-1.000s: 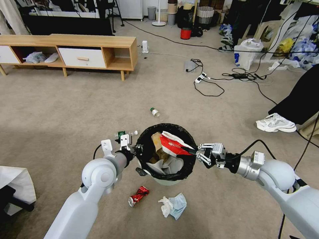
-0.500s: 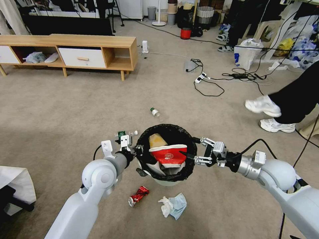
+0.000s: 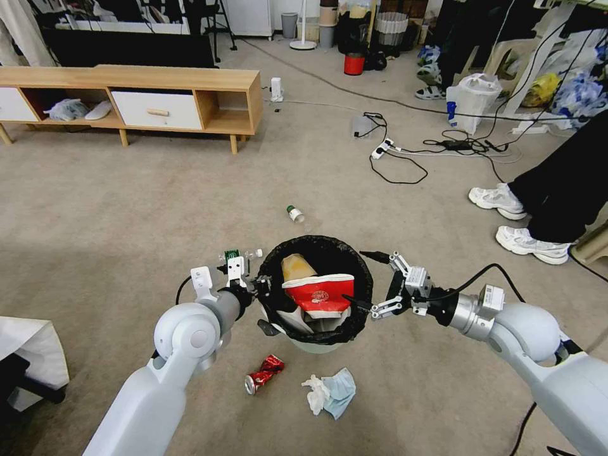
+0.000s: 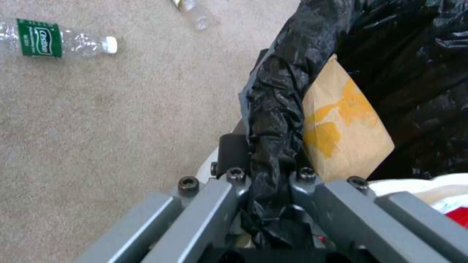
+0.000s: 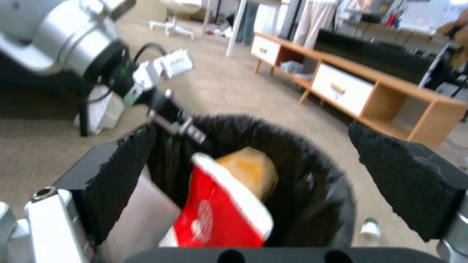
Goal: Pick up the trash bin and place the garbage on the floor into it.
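Two grippers work at the trash bin (image 3: 316,329), which sits lower centre of the head view with its black bag folded over the rim. Left gripper (image 3: 261,286) pinches the rim on the bin's left side; in the left wrist view its fingers (image 4: 229,190) are pressed together on crinkled black bag (image 4: 273,120). Right gripper (image 3: 373,282) hangs just right of the rim, fingers spread wide with nothing between them. Inside the bin: red-white paper carton (image 3: 318,295), upright, with brown cardboard piece (image 3: 295,266) behind it. On the floor (image 3: 158,209): crushed red can (image 3: 263,373) and white tissue with blue mask (image 3: 330,392), both just below the bin; one clear green-labelled bottle (image 3: 235,256) beside the left gripper, a second bottle (image 3: 295,214) above the bin, apart from it.
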Motion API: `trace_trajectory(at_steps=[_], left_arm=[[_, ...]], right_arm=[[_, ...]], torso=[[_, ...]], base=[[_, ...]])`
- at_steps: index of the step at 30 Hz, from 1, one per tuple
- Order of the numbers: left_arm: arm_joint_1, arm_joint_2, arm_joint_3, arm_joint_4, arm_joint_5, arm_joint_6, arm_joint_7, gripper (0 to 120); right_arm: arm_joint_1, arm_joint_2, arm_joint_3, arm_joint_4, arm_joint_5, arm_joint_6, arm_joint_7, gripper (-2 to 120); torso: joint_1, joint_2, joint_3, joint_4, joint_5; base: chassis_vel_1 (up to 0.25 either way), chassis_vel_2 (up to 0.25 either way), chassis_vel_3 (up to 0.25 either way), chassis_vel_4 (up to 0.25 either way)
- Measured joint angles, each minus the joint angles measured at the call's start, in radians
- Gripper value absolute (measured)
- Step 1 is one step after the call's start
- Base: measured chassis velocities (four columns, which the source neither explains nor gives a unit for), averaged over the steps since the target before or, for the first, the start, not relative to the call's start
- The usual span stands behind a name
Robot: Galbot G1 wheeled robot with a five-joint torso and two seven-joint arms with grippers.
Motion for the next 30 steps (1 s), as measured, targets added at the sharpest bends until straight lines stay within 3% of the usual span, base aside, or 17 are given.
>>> trace_trajectory(at_steps=[12, 30], left_arm=[[0.002, -0.006, -0.02, 0.004, -0.001, -0.001, -0.004, 3], [0.004, 0.01, -0.04, -0.02, -0.026, -0.001, -0.012, 3]], right_arm=[[-0.002, 0.001, 0.138, 0.1, 0.081, -0.017, 0.012, 100], [-0.029, 0.033, 0.277, 0.061, 0.119, -0.021, 0.014, 100]], torso=[[0.0, 0.0, 0.0, 0.0, -0.0001], [0.0, 0.0, 0.0, -0.0001, 0.0]], base=[[0.0, 0.0, 0.0, 0.0], [0.0, 0.0, 0.0, 0.0]])
